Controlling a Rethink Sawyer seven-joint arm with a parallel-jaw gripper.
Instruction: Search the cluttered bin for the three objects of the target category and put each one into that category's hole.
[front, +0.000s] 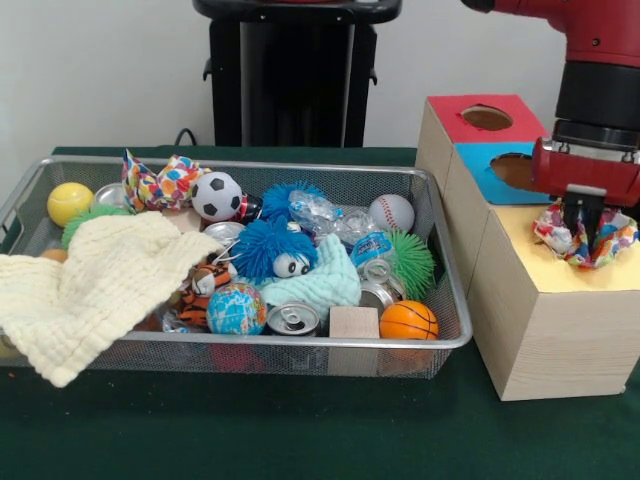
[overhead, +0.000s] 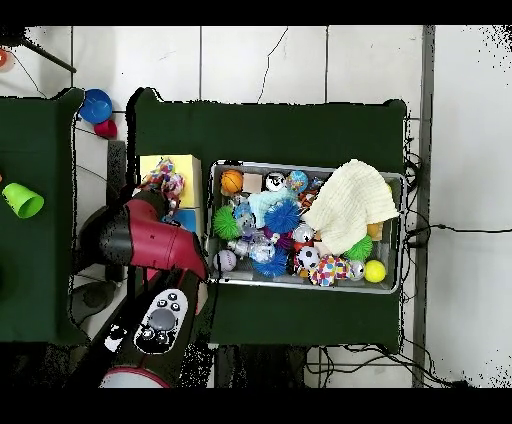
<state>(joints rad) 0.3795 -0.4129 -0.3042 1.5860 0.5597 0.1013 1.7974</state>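
Observation:
My gripper (front: 586, 222) hangs over the yellow top (front: 525, 255) of the largest wooden box (front: 560, 340). Its fingers are pressed together into a confetti cloth (front: 588, 240) that lies bunched on that top. The cloth covers the hole, which does not show. In the overhead view the same cloth (overhead: 163, 181) lies on the yellow top (overhead: 182, 165) beside my red arm (overhead: 150, 240). More confetti cloth (front: 160, 185) lies at the far left of the wire bin (front: 330, 165), next to a soccer ball (front: 216, 195). It also shows in the overhead view (overhead: 330, 270) inside the bin (overhead: 404, 240).
A big pale-yellow waffle cloth (front: 90, 285) drapes over the bin's left front rim. A mint-green cloth (front: 325, 280), fuzzy blue toys, balls and cans fill the bin. Boxes with a blue-surround hole (front: 512, 170) and a red-surround hole (front: 487, 117) stand behind the yellow one.

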